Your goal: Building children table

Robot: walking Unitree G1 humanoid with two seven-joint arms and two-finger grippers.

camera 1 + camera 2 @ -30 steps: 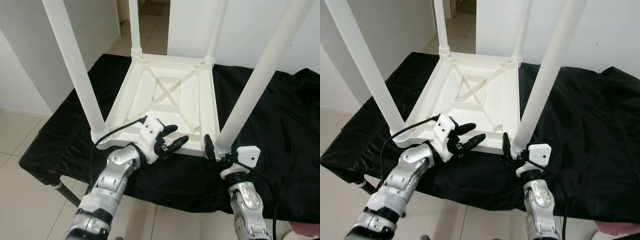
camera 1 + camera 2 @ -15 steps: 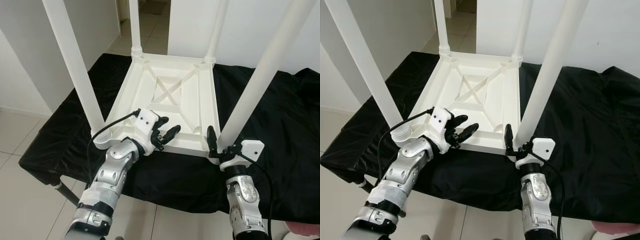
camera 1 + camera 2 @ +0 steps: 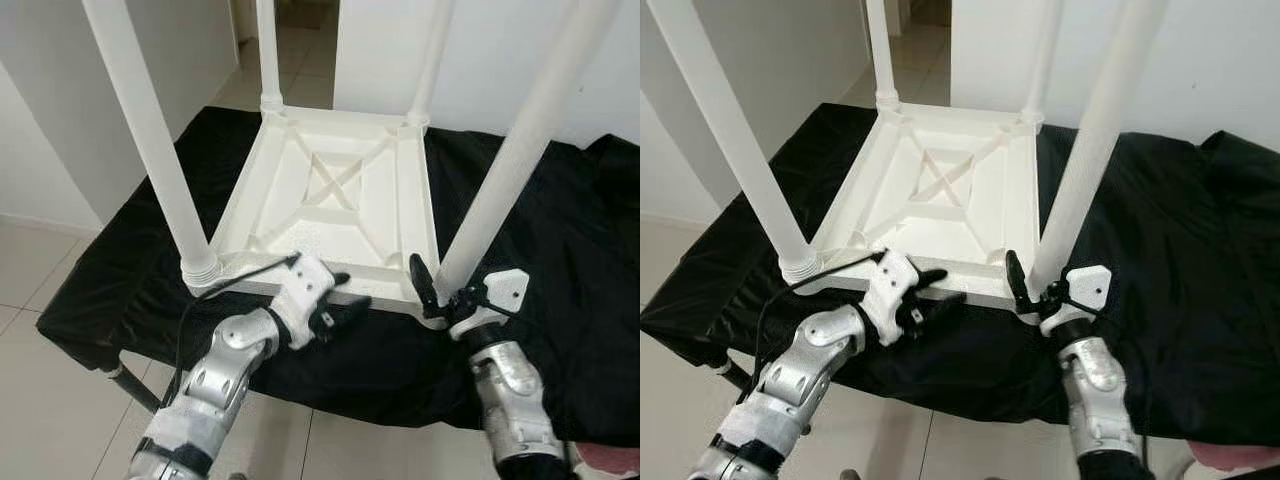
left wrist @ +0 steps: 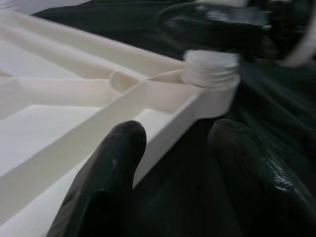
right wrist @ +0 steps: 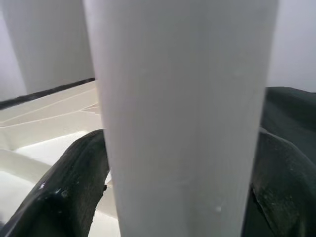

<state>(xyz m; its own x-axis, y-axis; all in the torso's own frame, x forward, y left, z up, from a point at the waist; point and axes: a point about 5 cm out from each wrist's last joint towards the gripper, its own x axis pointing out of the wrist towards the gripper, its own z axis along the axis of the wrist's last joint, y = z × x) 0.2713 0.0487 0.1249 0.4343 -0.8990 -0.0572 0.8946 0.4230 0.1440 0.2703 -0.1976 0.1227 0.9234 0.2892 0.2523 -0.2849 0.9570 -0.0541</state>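
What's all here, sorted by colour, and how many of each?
White: 5, one upturned tabletop and four legs
Black: 1, the cloth
Silver: 2, the robot's arms
Total: 8

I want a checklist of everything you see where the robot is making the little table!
Surface: black cloth over a stand.
Job's things: white table lying upside down, four legs screwed in, pointing up.
Clutter: nothing seen.
Grippers: left gripper open, at the table's near edge; right gripper around the near right leg at its base.
Cables: black cable along the left arm.
Surroundings: tiled floor, white walls, a doorway behind.
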